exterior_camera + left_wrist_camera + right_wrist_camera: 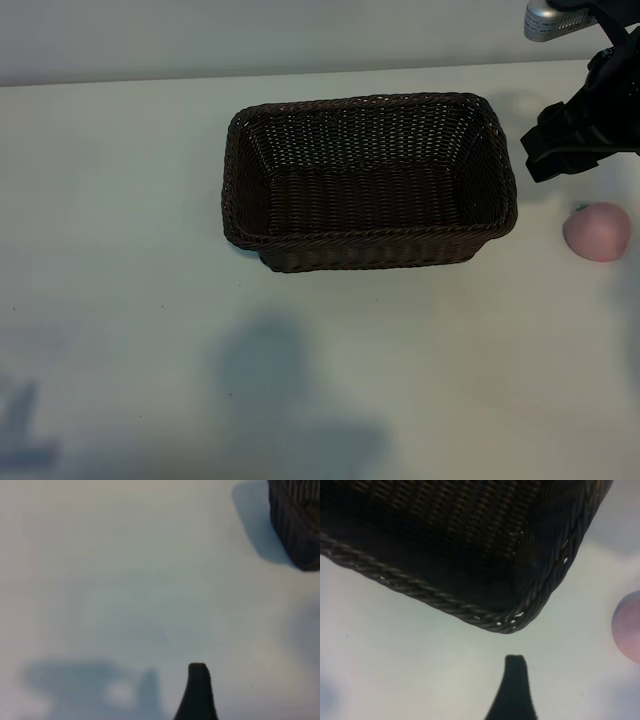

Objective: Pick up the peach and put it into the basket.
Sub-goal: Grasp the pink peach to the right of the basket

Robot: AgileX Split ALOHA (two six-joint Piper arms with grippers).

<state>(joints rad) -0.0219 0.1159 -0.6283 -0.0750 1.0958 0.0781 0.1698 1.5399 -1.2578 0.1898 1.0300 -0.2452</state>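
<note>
The peach (597,231), small, round and pale pink, lies on the white table just right of the basket (370,238), a dark-brown woven rectangle with nothing in it. My right gripper (575,140) hovers above the table beside the basket's far right corner, behind the peach, open and empty. In the right wrist view one black finger (515,690) points at the basket's corner (505,622), and the peach (627,627) sits off to the side. Of my left gripper only one finger (198,692) shows, over bare table, with a basket corner (297,525) far off. It holds nothing.
The white tabletop (130,300) stretches wide to the left of and in front of the basket. Arm shadows fall on its front part. A pale wall runs along the far table edge.
</note>
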